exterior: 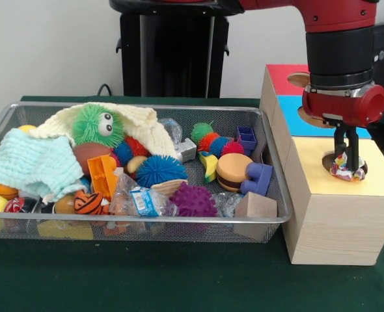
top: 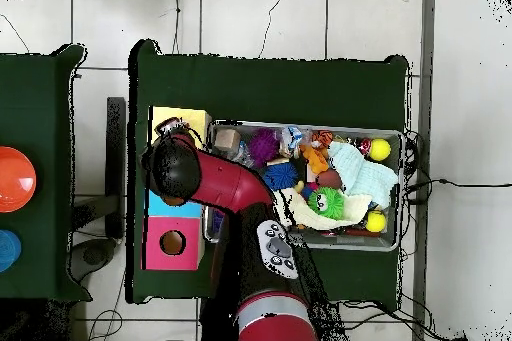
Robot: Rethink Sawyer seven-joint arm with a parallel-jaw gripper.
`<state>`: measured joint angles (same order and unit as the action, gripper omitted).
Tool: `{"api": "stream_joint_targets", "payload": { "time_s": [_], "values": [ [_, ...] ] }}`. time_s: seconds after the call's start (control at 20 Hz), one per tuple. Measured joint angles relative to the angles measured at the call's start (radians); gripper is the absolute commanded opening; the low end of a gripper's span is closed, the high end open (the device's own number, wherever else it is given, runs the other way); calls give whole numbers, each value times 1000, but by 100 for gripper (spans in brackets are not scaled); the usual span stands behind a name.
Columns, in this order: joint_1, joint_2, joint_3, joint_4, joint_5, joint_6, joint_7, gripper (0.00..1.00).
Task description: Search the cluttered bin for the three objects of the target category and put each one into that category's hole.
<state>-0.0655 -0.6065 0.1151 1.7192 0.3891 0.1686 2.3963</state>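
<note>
My arm (exterior: 338,39) red and black. Lump (exterior: 345,168) whitish, red/yellow/blue confetti patches. Box tops: yellow (exterior: 374,166), blue (exterior: 289,117), red (exterior: 278,77). Bin (exterior: 133,224) silver mesh. Spiky balls: blue (exterior: 158,170), purple (exterior: 192,200), green with googly eyes (exterior: 97,125).

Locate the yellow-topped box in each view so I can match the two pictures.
Front view: the yellow-topped box is at the right, nearest the camera, beside the wire bin; the claw holds a confetti-patched lump at its hole.
Overhead view: its yellow top is upper left of the bin, partly under the arm.
Shared landmark: the green googly-eyed ball.
</note>
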Motion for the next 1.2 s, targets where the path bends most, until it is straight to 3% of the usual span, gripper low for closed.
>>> {"api": "stream_joint_targets", "payload": {
  "time_s": [0.75,1.2],
  "values": [
    [11,15,-8,1,3,0,0,0],
    [60,75,-42,-26,4,-7,0,0]
  ]
}}
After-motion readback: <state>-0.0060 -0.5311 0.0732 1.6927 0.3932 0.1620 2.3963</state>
